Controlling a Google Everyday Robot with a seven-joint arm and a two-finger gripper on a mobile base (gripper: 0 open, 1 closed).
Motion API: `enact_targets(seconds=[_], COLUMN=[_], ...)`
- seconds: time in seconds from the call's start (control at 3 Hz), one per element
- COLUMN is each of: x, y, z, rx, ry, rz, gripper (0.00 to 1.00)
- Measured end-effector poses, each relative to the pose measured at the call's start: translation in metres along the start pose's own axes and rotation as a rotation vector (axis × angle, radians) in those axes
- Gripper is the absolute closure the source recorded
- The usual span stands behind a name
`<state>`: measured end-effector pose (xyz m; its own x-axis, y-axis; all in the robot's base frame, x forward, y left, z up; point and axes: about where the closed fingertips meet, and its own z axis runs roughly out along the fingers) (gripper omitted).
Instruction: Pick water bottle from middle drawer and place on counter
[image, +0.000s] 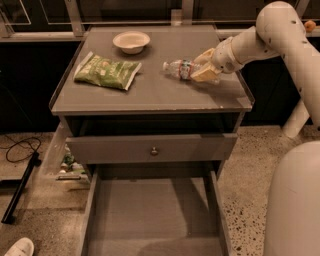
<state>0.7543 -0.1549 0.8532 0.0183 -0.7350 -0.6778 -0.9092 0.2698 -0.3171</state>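
Grey counter (150, 97) w/ water bottle (176, 68) on its side at right, cap pointing left. We see the gripper (204, 67) opening round the bottle's base end. We'd keep releasing it slowly so it won't roll.

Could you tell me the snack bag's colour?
Green bag, camera view; gripper at clear plastic bottle on grey counter.

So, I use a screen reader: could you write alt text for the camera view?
The gripper is letting go of the water bottle on its side at the right of the counter, cap pointing left. A green snack bag and a small bowl sit further left on the counter; below, the middle drawer stands pulled open.
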Motion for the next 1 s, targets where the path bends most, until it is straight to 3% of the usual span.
enact_targets(seconds=[1.0], x=[0.0000], y=[0.0000], z=[0.0001], rx=[0.000], ry=[0.000], rz=[0.000], gripper=[0.11])
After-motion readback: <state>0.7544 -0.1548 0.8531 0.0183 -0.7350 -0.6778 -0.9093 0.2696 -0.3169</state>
